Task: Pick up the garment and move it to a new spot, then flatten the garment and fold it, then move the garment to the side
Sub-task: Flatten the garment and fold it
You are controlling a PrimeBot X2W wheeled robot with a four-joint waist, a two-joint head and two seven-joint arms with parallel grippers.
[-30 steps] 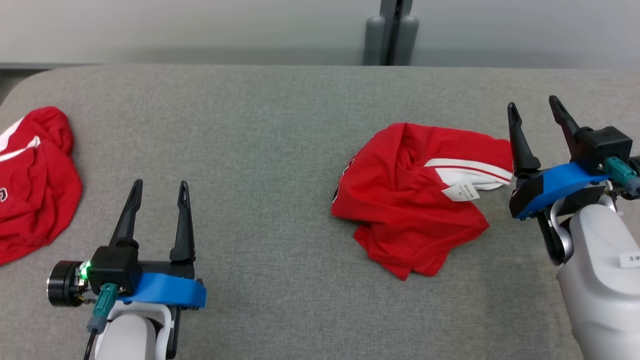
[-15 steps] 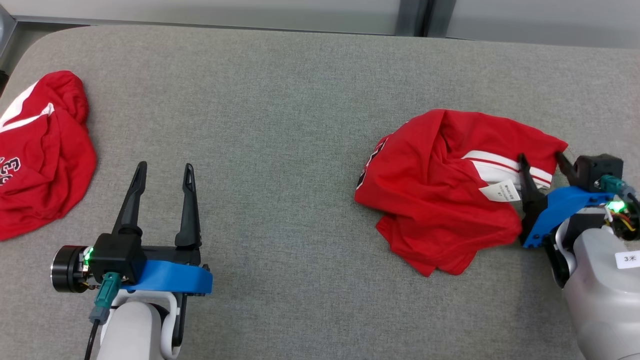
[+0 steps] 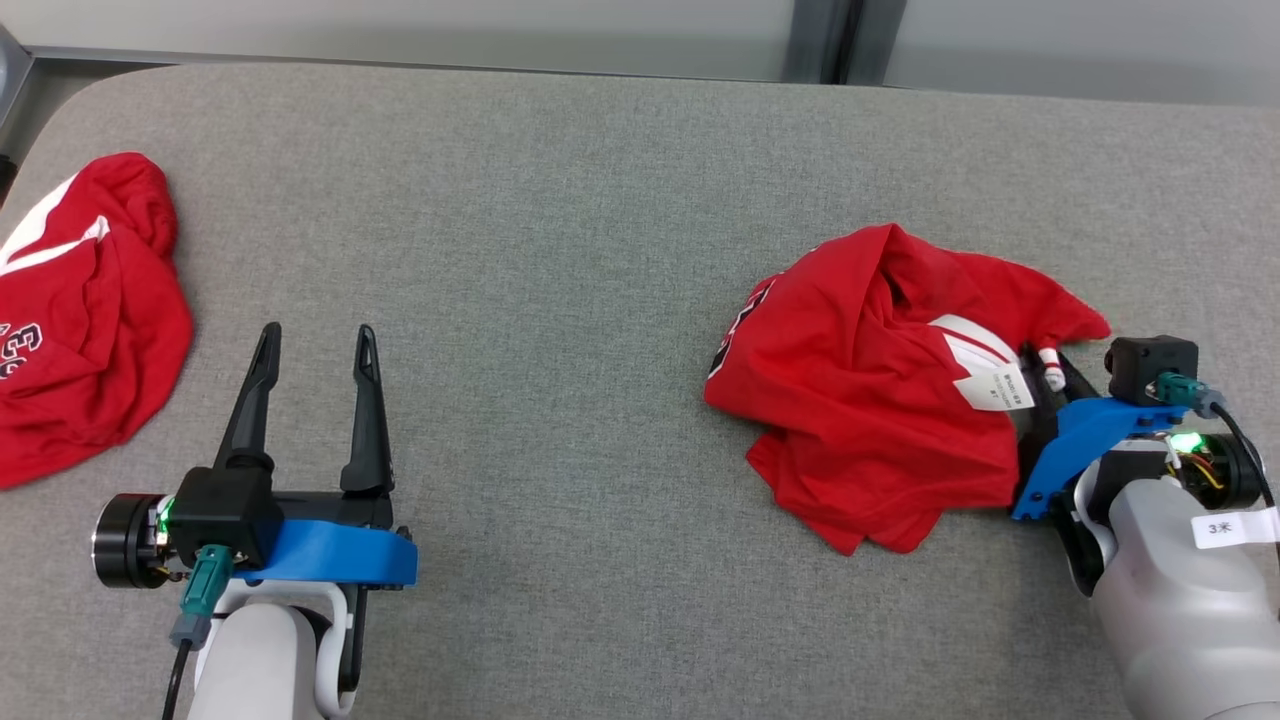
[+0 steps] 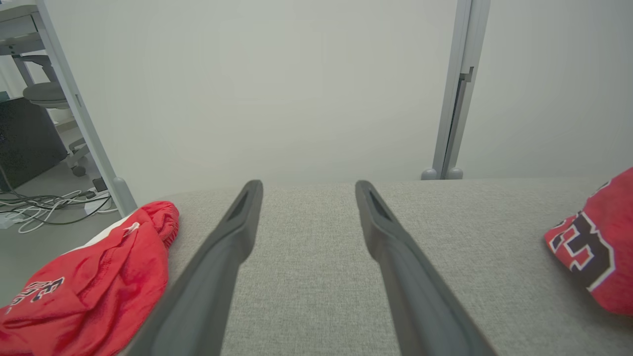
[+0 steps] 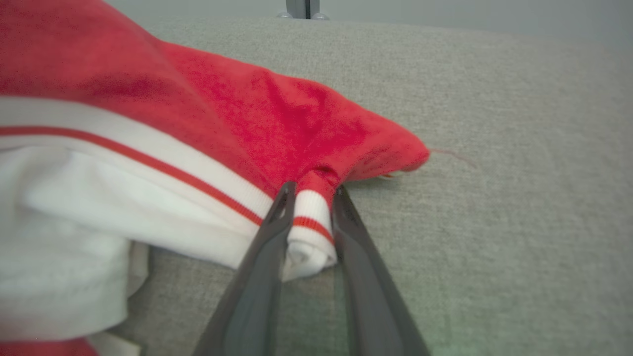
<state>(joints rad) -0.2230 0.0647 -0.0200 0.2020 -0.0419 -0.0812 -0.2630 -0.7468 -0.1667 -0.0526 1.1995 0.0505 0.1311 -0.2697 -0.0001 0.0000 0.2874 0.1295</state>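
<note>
Here, red garment, striped trim clamped between right jaws, left jaws spread, well apart.

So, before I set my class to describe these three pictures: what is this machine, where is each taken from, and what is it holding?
It is a wheeled robot with two arms, each ending in a two-fingered pincer. The wide picture looks down from its head; the other two come from wrist cameras looking along the fingers. On the grey padded table lie two crumpled garments: a red shirt on the robot's right and another red garment at its far left. The right pincer is closed on the red shirt's white ribbed edge. The left pincer is open, holding nothing.
</note>
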